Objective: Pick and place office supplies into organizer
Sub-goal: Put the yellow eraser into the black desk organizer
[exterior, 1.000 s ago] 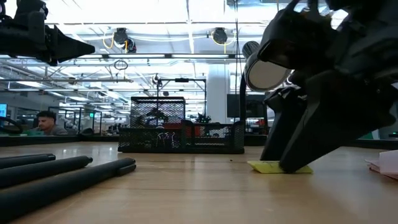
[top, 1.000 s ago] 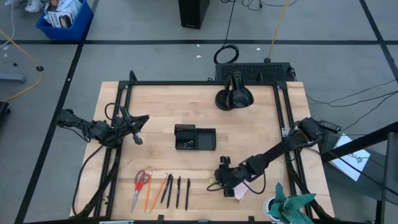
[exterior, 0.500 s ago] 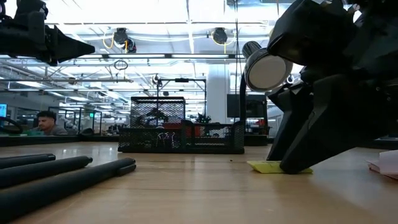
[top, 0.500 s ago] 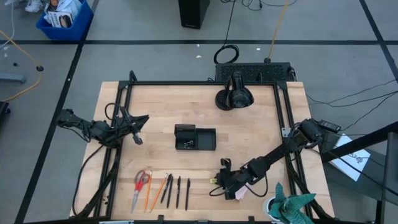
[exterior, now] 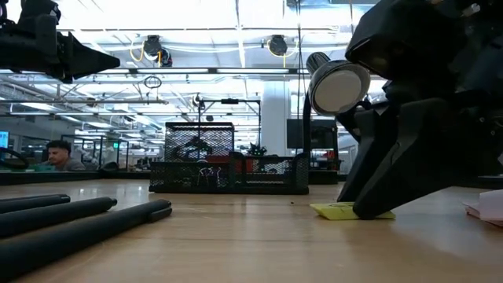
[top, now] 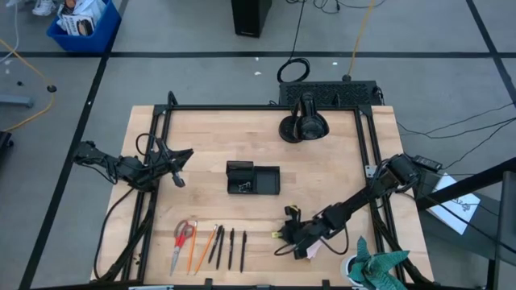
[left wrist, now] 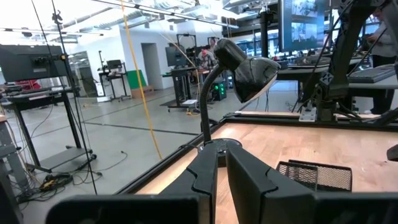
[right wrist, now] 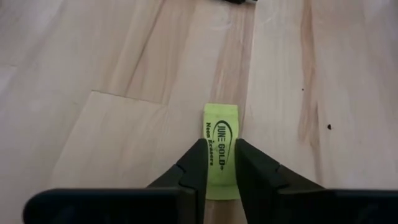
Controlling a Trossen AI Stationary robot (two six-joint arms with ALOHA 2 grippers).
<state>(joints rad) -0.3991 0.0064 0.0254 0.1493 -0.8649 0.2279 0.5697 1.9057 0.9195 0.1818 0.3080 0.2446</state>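
From above, you have the right gripper down at the counter's front edge, on the small yellow-green piece, with the pink sticky-note pad just beside the arm. The organizer sits mid-counter, and something small and dark seems to lie in one compartment, likely binder clips, though that is hard to confirm. The scissors, orange pencils and black pens lie in a row at the front left, none yet stowed. The left gripper waits at the left edge, well apart.

At counter height, the yellow-green piece lies flat on the wood under the right gripper's tip.

Your left wrist camera shows that gripper's fingers drawn together on nothing.

Your right wrist camera shows the fingers pinching the yellow-green piece from both sides, not yet lifted. Most of the job remains.
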